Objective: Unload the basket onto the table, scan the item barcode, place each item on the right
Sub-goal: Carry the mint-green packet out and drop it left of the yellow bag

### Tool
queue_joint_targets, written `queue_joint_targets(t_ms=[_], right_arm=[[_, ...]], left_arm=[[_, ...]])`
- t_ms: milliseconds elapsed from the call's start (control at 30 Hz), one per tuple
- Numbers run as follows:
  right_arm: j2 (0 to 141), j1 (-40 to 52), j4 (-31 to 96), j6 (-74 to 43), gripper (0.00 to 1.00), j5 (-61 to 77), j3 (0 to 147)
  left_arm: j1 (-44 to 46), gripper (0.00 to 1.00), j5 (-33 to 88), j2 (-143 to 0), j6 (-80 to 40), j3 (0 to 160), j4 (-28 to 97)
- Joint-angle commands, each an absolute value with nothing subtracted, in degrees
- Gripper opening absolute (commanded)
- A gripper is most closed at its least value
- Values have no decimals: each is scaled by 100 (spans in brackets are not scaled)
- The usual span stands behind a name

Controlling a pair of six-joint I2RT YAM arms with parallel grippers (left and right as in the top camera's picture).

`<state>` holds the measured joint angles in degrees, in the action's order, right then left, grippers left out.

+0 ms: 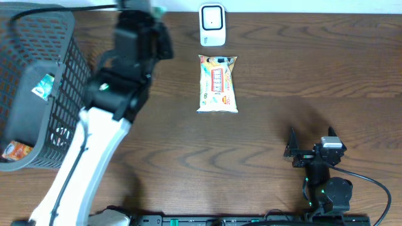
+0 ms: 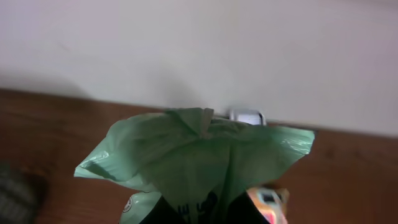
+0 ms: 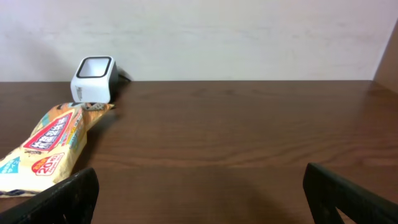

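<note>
We log the left gripper (image 1: 151,12) clamped on a green packet (image 2: 199,155), held up near the far edge of the counter (image 1: 301,63), just left of the white scanner (image 1: 212,25). A yellow snack packet (image 1: 218,83) lies flat just before the scanner. The right gripper (image 1: 311,135) is spread wide at front right.

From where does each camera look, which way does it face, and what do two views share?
Overhead: above the table, looking straight down; left arm, right arm show.
Left wrist: on the left arm, facing the wall; left tool shut on a green bag.
Right wrist: low over the table, facing the wall; open right tool shows.
Shared: scanner and yellow pack, overhead and right wrist.
</note>
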<state>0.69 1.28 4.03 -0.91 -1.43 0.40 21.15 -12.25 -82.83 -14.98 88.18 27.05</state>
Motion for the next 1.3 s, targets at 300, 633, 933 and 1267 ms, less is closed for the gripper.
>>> queue_joint_targets(t_ms=[300,633,933,1267], right_arm=[[32,150,425,-165,99,-137,32],[32,150,425,-165,99,-137,32],[32,150,425,-165,99,-137,32],[32,150,425,-165,99,-137,32]], left_arm=[[2377,8,-1092,-10571,-2499,8862,2738],[2388,27,-768,-11362,-2545,8862,2738],[2342,49,-690,-11334,-2324,8871,2718],[1463,54,-1275,-9338,-1354,8965,2803]])
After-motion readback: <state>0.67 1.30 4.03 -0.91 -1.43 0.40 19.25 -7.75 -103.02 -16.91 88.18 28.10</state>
